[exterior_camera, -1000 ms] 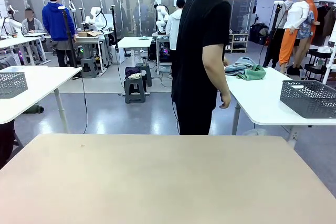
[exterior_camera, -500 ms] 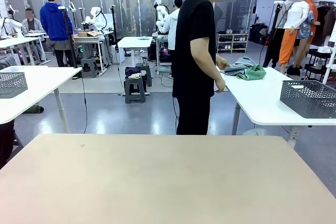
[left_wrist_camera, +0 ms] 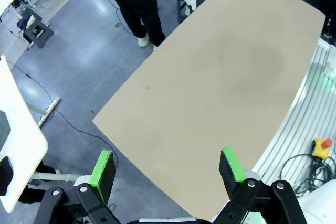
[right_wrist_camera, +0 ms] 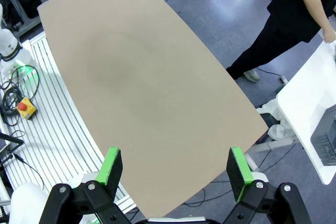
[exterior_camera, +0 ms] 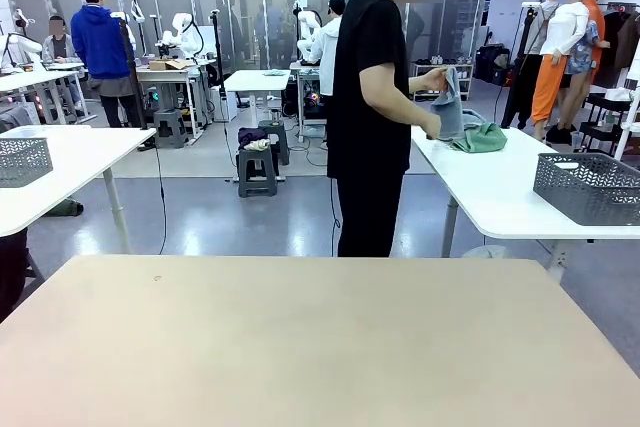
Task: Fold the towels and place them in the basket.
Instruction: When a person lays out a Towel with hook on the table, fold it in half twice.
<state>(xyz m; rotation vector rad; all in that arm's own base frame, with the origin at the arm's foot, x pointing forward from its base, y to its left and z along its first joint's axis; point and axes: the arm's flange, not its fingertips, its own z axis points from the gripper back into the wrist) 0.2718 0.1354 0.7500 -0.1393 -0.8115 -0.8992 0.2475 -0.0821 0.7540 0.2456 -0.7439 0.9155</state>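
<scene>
A person in black stands beyond my beige table [exterior_camera: 300, 347], turned to a white side table [exterior_camera: 500, 197] at the right. Both of the person's hands hold up the light blue-grey towel [exterior_camera: 450, 102]. The mint green towel [exterior_camera: 487, 138] lies crumpled on that side table. Farther right on it stands the dark grey basket [exterior_camera: 588, 187], whose corner also appears in the right wrist view [right_wrist_camera: 328, 140]. My left gripper [left_wrist_camera: 167, 166] hangs open high above the beige table, with nothing between its pads. In the same way, my right gripper [right_wrist_camera: 175, 165] is open and holds nothing.
A paler grey mesh basket [exterior_camera: 22, 160] sits on another white table at the left. The person's legs [left_wrist_camera: 139, 9] stand just past the beige table's far edge. Stools, cables and other workstations fill the floor behind.
The person has turned to the side table and lifted the blue-grey towel off the pile with both hands. Both grippers stay as they were.
</scene>
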